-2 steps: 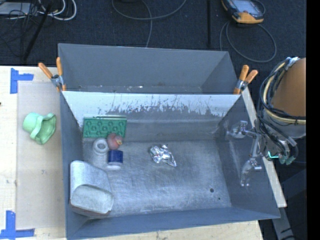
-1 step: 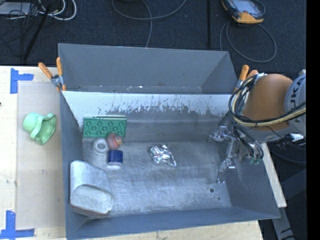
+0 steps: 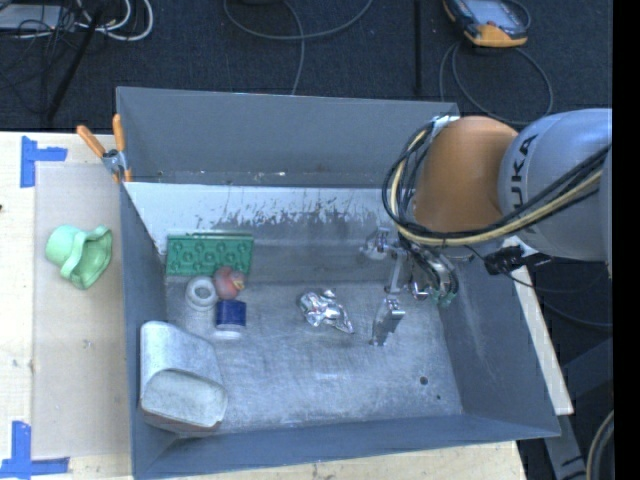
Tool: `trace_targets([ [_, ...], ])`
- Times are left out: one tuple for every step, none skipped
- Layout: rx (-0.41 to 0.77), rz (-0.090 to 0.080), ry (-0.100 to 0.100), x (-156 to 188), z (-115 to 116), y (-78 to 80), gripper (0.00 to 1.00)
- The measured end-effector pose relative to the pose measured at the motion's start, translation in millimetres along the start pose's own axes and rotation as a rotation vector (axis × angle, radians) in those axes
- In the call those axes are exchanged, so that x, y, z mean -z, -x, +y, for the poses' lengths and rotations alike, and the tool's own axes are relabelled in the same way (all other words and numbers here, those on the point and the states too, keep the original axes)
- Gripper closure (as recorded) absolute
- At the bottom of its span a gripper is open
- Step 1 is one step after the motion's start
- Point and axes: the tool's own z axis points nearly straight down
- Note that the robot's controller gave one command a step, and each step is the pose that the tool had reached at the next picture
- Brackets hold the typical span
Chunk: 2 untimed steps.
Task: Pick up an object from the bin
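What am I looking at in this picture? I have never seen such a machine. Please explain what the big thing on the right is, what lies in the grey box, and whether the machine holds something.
One camera looks down into a grey metal bin. The big rounded thing on the right is a robot arm; the orange part belongs to it. At its end a gripper reaches down into the bin, just right of a crumpled piece of silver foil and apart from it. At the left lie a green studded plate, a small pink ball, a white roll, a small blue cylinder and a pale grey bundle. The gripper seems to hold nothing.
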Motion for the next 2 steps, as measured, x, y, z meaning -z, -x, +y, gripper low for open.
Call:
trace_targets([
  [0.052,0.003,-0.002,-58.2,64.1,18.0,0.00],
  [0.050,-0.005,-0.003,-53.0,61.7,20.5,1.00],
])
